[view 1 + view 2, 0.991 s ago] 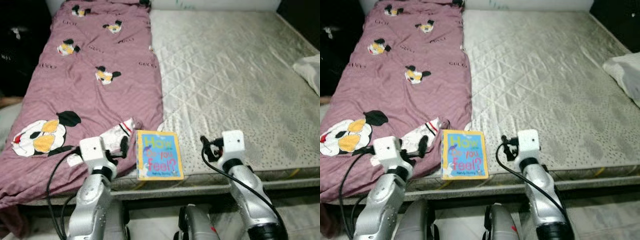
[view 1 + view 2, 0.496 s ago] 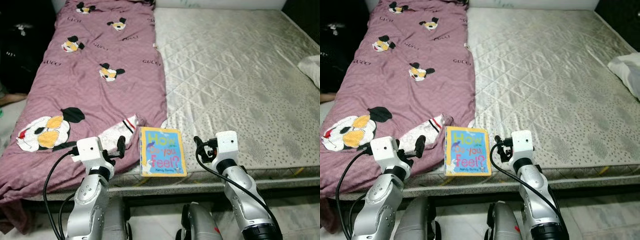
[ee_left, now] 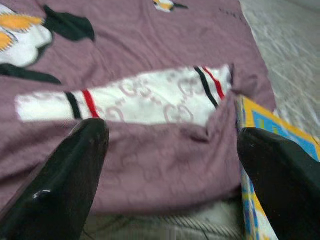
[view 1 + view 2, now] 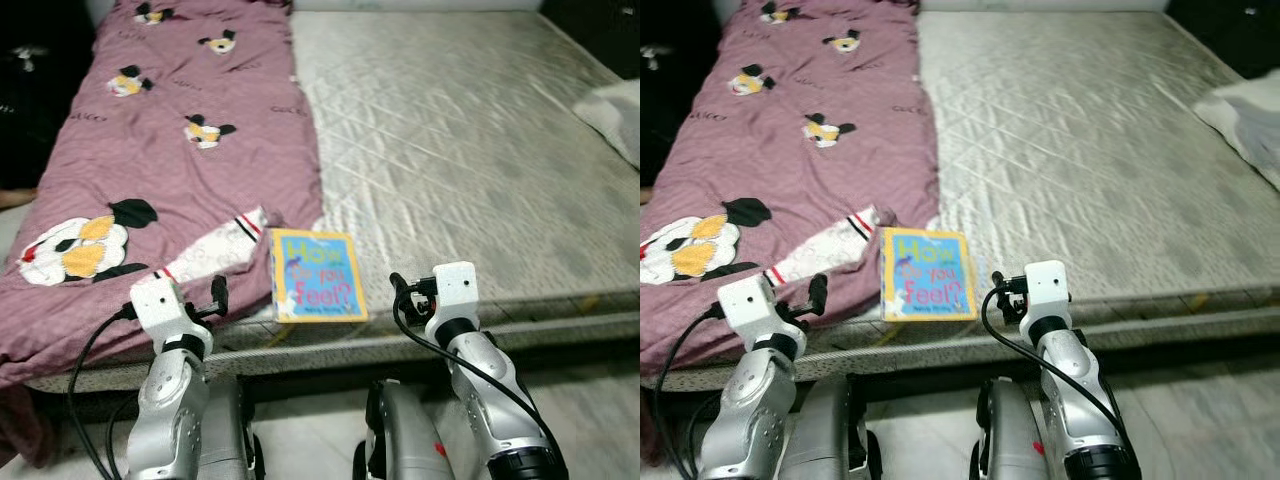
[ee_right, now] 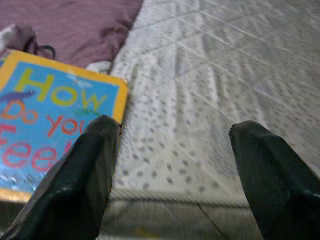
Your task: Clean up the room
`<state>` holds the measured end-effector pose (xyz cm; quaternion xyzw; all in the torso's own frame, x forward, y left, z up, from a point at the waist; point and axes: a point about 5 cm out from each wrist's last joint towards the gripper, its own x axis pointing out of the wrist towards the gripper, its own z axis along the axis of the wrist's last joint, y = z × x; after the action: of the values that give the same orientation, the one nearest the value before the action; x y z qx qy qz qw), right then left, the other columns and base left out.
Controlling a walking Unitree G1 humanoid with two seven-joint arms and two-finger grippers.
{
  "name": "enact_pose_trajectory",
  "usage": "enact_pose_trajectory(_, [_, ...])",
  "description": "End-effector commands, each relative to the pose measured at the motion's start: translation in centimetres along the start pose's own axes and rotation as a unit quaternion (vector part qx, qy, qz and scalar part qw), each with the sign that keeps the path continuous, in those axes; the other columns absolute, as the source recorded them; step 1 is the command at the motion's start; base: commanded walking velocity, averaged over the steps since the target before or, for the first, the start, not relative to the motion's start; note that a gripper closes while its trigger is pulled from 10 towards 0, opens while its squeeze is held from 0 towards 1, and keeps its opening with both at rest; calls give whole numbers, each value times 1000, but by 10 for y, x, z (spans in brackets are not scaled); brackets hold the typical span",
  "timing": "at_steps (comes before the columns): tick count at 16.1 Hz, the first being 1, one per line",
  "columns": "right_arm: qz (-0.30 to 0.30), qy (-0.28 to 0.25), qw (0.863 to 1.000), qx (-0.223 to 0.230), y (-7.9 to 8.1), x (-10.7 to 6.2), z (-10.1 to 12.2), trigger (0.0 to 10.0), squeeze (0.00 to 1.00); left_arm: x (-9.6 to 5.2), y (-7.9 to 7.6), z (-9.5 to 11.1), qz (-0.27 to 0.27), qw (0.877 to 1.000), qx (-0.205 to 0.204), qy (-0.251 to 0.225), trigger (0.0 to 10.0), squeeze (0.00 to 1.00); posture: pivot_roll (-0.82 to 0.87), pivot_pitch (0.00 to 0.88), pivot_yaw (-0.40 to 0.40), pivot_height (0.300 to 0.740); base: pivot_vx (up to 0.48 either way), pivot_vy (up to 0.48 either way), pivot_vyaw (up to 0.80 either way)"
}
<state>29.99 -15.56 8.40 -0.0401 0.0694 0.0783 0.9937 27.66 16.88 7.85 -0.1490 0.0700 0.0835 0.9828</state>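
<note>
The right gripper [image 5: 172,175] hovers at the mattress's near edge just right of the picture book [image 4: 316,288], fingers spread apart, holding nothing. The left gripper [image 3: 170,180], fingers likewise apart and empty, hangs just left of the book over the purple cartoon-print blanket [image 4: 160,160]. The book lies flat, cover up, on the quilted mattress [image 4: 470,150], its left edge beside the blanket's folded-back corner

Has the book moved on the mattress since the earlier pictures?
No. The book lies beside the same white blanket flap at the mattress edge; the camera shifted.
</note>
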Motion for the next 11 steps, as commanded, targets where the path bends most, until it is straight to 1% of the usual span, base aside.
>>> enact_pose_trajectory(1, [-5,6,1000,-1,-3,-1,-3,10000,0,2,1,-3,3,1000,2,12,10000,0,-9,181,-26,575,0,0,0])
enact_pose_trajectory(5, [-4,6,1000,-3,-4,-4,-4,10000,0,12,7,6,13,1000,-1,3,10000,0,-17,177,-26,575,0,0,0])
enact_pose_trajectory(8, [-4,7,1000,-3,-5,-3,-4,10000,0,14,8,10,9,1000,0,-8,10000,0,-17,176,-28,575,0,0,0])
enact_pose_trajectory(11, [2,6,1000,-9,-3,-3,-4,10000,0,12,7,10,7,1000,-8,-17,10000,0,-15,175,-32,575,0,0,0])
